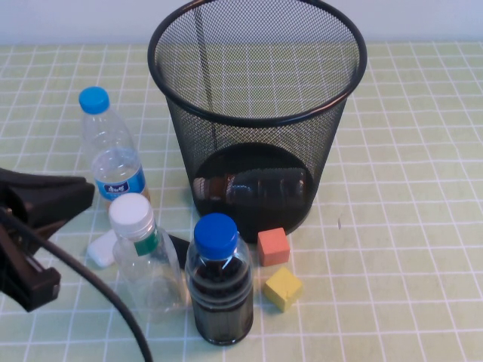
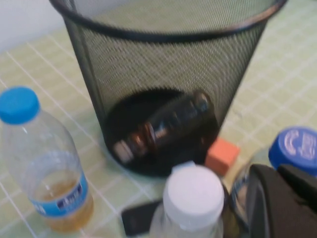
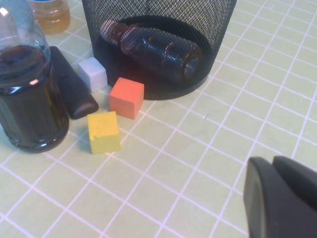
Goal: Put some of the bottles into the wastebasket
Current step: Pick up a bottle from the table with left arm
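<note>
Left pincer (image 1: 34, 241): black, at the counter's left edge beside the bottles; clenched on nothing. A black cable (image 1: 98, 290) curves across it.

Clear plastic bottle with blue cap and blue label (image 1: 112, 154): upright, left of the bin, a little amber liquid at its bottom.

Small white block (image 1: 102, 249): on the counter, just beside the white-capped bottle's left side.

Taller clear plastic bottle with white cap and green neck band (image 1: 146, 253): upright on the counter, front left of the bin, outside it, next to the dark-liquid bottle.

Flat black oblong object (image 3: 73, 82): lying on the counter between the bottles and the bin.

Blue-capped bottle of dark liquid (image 1: 219, 283): upright, in front of the bin.

Large round black wire-mesh wastebasket (image 1: 256, 113): upright at centre rear, tapering to a solid base.

Small dark brown bottle: lying on its side on the wastebasket's floor, seen through the mesh.

Orange cube (image 1: 273, 246): just in front of the wastebasket's base.

Yellow cube (image 1: 282, 288): just in front of the orange cube, apart from it.

Green counter with white grid lines (image 1: 407, 226): carries everything listed.

Right pincer (image 3: 282, 198): black, only a part shows in its own wrist view, over bare counter to the right of the cubes; clenched on nothing.
</note>
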`<state>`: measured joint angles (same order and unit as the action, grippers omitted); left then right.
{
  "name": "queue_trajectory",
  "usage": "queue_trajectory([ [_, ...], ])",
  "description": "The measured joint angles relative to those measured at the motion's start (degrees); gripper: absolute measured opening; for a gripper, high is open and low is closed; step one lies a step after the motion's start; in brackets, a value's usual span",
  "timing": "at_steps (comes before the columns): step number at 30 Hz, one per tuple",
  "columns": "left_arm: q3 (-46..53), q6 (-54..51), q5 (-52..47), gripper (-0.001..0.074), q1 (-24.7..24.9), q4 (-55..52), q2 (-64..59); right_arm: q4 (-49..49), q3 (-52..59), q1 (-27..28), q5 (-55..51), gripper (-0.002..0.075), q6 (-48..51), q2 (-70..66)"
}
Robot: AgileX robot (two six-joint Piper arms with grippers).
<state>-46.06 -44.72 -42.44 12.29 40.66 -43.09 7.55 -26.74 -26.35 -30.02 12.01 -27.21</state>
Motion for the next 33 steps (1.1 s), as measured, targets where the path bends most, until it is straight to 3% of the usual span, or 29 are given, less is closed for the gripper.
queue_trajectory([
  [3, -2.8, 1.9, -5.0, 0.0006, 0.0, -3.8, -2.9, -0.4, 0.0, 0.0, -0.1, -0.0008, 0.0, 0.0],
  [6, -5.6, 4.5, -8.8, 0.0062, 0.0, -6.7, -6.5, -0.7, 0.5, 0.0, -0.1, -0.0008, 0.0, 0.0],
  [13, -11.1, 8.3, -13.6, 0.0409, 0.0, -8.2, -14.6, -0.8, 1.5, 0.0, -0.7, -0.0008, 0.0, 0.0],
  [15, -12.2, 9.1, -13.7, 0.0459, 0.0, -8.4, -16.7, -0.8, 1.6, 0.0, -1.0, -0.0008, 0.0, 0.0],
  [25, -13.3, 12.1, -13.7, 0.0494, 0.6, -11.4, -21.7, -0.8, 1.6, 0.0, -1.0, -0.0008, 0.0, 0.0],
  [33, -13.6, 21.0, -11.7, 0.0494, 8.5, -22.6, -22.6, -1.1, 1.6, 0.0, -1.0, -0.0008, 0.0, 0.0],
])
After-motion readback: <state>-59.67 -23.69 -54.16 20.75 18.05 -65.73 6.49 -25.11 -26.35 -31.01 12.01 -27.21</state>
